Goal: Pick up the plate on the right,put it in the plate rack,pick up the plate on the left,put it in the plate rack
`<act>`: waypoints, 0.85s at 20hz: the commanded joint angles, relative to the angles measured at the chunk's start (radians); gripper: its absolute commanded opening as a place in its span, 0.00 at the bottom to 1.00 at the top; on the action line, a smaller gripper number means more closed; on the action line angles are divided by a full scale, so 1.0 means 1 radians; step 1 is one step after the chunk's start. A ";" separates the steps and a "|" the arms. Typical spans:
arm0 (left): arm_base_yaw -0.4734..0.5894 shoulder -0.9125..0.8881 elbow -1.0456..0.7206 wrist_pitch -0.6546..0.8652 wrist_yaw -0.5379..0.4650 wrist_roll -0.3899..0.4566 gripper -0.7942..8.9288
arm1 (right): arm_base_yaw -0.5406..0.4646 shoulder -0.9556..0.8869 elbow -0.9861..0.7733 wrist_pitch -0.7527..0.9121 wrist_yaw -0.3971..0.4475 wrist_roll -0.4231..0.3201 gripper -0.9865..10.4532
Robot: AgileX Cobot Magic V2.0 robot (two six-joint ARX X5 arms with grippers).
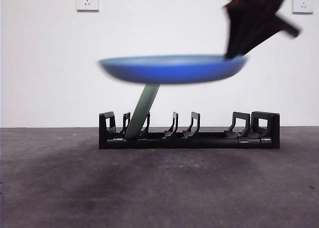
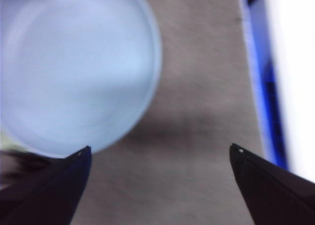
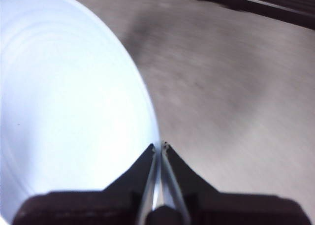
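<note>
Holding the blue plate (image 1: pixel 172 69) by its rim, my right gripper (image 1: pixel 234 52) kept its jaws pinched nearly together on that thin edge, and my right wrist view showed the plate's pale face (image 3: pixel 64 102) spreading away from the clamp. The plate lay flat and level in the air, well above the plate rack (image 1: pixel 189 138), its broad axis running along the rack's length (the same way the prongs are lined up). That was the relation the next move turned on, as I judged it: the plate sat face-up and horizontal, while the free slots below wanted it on edge, so it would need tipping toward upright before it came down between a pair of prongs. The rack lay below and a little toward the middle from my grip point. A pale green plate (image 1: pixel 142 111) already leaned in a slot near one end of the rack. My left gripper (image 2: pixel 160 153) hung with jaws spread wide and nothing between them, looking down on the blue plate (image 2: pixel 74 67) from above, so the right arm was the nearer one.
</note>
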 commanded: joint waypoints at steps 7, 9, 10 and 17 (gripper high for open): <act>-0.066 0.158 -0.006 0.223 -0.066 0.259 0.56 | -0.127 -0.139 -0.003 -0.154 -0.143 -0.087 0.08; -0.066 0.172 -0.006 0.237 -0.066 0.258 0.48 | -0.132 -0.139 -0.002 -0.168 -0.146 -0.095 0.08; -0.066 0.174 -0.006 0.239 -0.065 0.258 0.42 | -0.133 -0.138 -0.002 -0.170 -0.146 -0.097 0.08; -0.079 0.175 -0.006 0.241 -0.064 0.256 0.20 | -0.133 -0.138 -0.002 -0.172 -0.147 -0.102 0.08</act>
